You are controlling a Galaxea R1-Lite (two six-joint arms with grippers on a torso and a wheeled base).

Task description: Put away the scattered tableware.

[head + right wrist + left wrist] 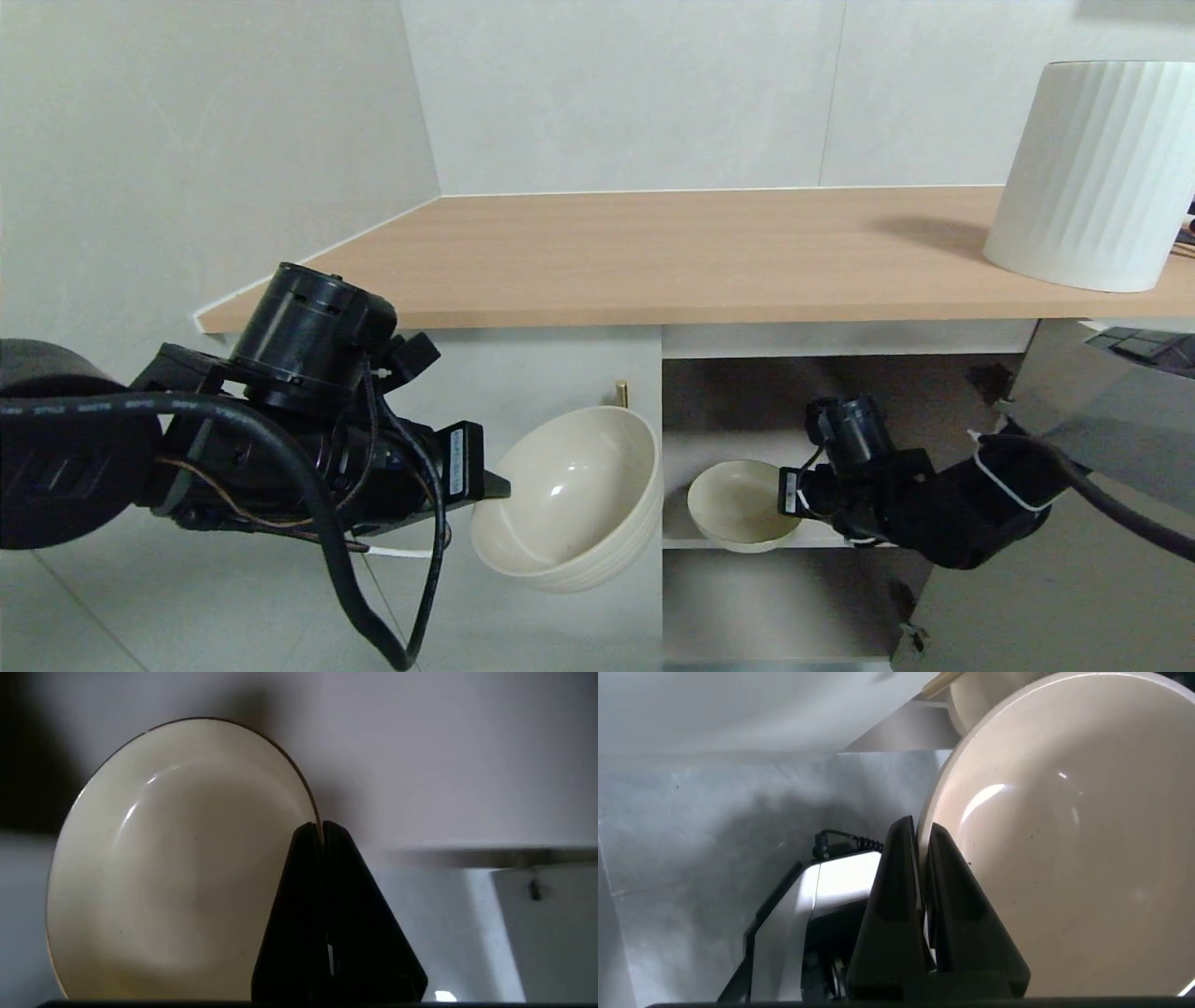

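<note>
Cream glazed ware, probably ceramic, though I can't rule out hard plastic. The big bowl (569, 499) hangs from my left gripper (495, 485), tipped on its side with its mouth towards the head camera. It is in front of the closed cupboard door (523, 373), just below the brass knob (621, 392). The jaws are nipped on its rim, one finger inside and one outside, with a gap no wider than the wall. The fingers (896, 896) look the same in the left wrist view.

The small bowl (738, 504) is shallower, with a thin dark line around its lip. My right gripper (789, 495) is clamped on its rim in the same way. It sits inside the open cupboard, tilted, at the front edge of the shelf (686, 543). I can't tell whether it touches the shelf.

I judge both bowls to be stiff and smooth, so slick under hard pads. The rim is the only place to grip, since the bodies are too wide for the jaws. The big bowl is deep and thick-walled, with ridged rings low on the outside. It looks heavy enough to swivel in a one-point pinch. If it is ceramic, it could chip against the shelf edge or the other bowl.

Up top is a matte wood-grain counter (653, 252), with a ribbed white cylinder (1092, 173) at its right end.
</note>
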